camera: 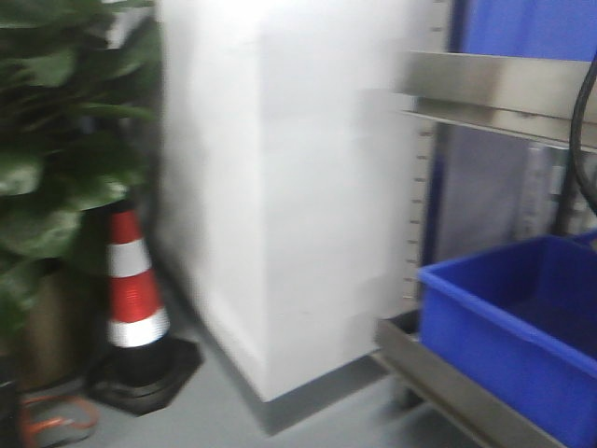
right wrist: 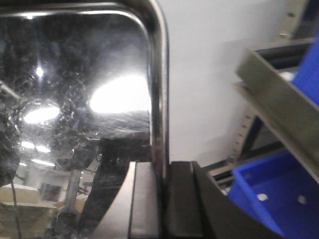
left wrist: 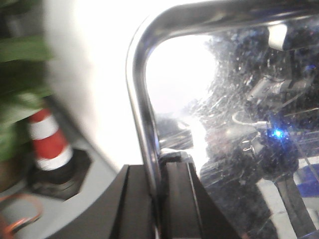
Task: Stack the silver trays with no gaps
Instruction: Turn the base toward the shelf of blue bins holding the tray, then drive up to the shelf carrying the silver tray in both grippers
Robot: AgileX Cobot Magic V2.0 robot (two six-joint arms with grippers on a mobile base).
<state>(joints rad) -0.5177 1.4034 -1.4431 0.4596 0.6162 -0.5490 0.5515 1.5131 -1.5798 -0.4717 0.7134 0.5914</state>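
A silver tray (left wrist: 239, 124) fills the left wrist view, held up on edge with its scratched, mirror-like bottom facing the camera. My left gripper (left wrist: 158, 199) is shut on its left rim, one black finger on each side of the rim. In the right wrist view a silver tray (right wrist: 75, 99) stands the same way. My right gripper (right wrist: 162, 199) is shut on that tray's right rim. Neither the trays nor the grippers show in the front view.
A white pillar (camera: 298, 187) stands straight ahead. A traffic cone (camera: 135, 289) and a potted plant (camera: 56, 121) are to its left. On the right is a steel rack with a shelf rail (camera: 494, 93) and a blue bin (camera: 522, 327) on the lower shelf (camera: 448, 383).
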